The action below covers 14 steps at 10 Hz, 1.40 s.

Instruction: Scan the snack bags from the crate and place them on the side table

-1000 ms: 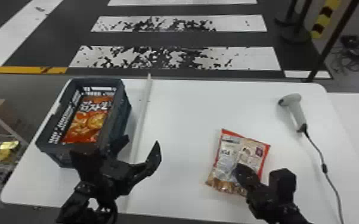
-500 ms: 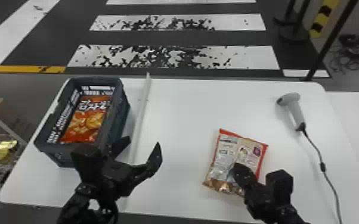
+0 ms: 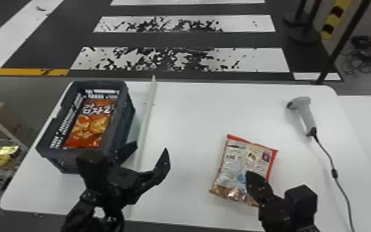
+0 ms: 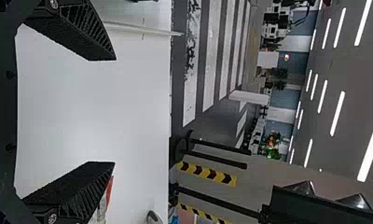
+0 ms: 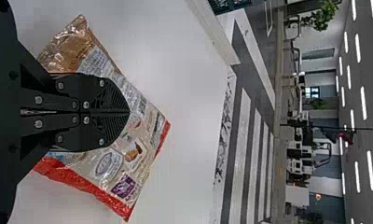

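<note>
On the white table (image 3: 191, 123), one snack bag (image 3: 234, 160) lies flat, its text-covered face up, with the right gripper (image 3: 249, 176) over it, jaws clenched together, nothing seen between them; whether they touch the film, cannot tell. Left gripper (image 3: 150, 147) at the near end of the crate (image 3: 127, 123), jaws spread wide, empty. Orange-red bag (image 3: 94, 125) inside the crate; handheld scanner (image 3: 307, 115) lying toward the table's far right corner, cable trailing nearward.
</note>
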{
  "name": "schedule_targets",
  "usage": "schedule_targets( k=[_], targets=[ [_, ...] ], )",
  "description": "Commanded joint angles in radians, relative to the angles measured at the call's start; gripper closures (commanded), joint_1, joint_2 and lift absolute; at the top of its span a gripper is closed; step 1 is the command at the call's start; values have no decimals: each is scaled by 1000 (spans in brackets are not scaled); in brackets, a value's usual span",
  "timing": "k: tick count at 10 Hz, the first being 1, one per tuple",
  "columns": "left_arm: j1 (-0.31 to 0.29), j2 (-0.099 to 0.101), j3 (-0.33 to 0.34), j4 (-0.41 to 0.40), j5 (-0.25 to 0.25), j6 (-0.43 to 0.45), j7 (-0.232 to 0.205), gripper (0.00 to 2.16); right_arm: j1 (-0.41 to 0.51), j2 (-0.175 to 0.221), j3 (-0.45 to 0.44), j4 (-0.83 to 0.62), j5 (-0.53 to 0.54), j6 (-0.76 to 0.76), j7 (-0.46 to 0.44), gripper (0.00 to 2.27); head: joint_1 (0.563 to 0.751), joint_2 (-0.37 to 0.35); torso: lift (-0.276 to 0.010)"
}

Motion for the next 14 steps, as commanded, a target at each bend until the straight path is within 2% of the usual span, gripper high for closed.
schedule_targets(
  k=[1,6,8,10,12,14],
  targets=[
    [-1,1,-1,1,3,0,0,73,10,-3,-10,29,2,-1,1,2263,695,67,-50],
    [0,2,2,3,15,-3,-8,76,-12,-3,-22,152,19,-72,1,2263,695,32,-50],
    [3,2,2,1,15,-6,-9,76,-13,-3,-36,127,39,-90,-1,2263,695,25,-50],
    [7,2,5,0,15,-9,-9,76,-1,-6,-31,38,43,-53,1,2263,695,19,-50],
    [11,2,5,-6,15,-12,-9,76,-7,-6,17,-9,43,-10,13,2263,695,34,-50],
    [16,2,10,-15,15,-15,-9,76,-26,-6,64,-15,53,20,13,2263,695,86,-50]
  ],
)
